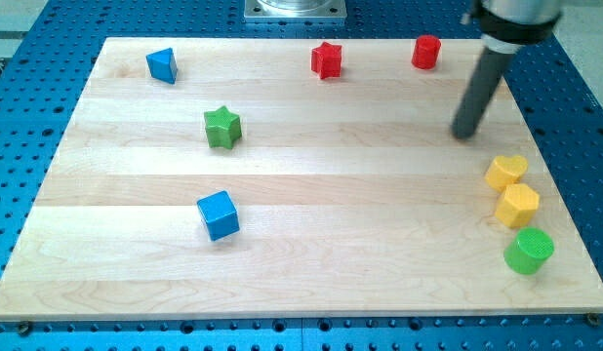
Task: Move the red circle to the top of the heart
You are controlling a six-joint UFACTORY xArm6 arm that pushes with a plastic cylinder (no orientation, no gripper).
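Red circle (425,52) sits well above the yellow heart (505,172), toward the view's left. My tip (466,134), a bare rod holding nothing, lies between them. Best to circle behind the red circle, then push it steadily toward the heart's upper edge.

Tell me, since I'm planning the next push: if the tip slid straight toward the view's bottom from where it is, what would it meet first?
Probably nothing: my tip sits just above and slightly left of the yellow heart, so it would slip past its left edge.
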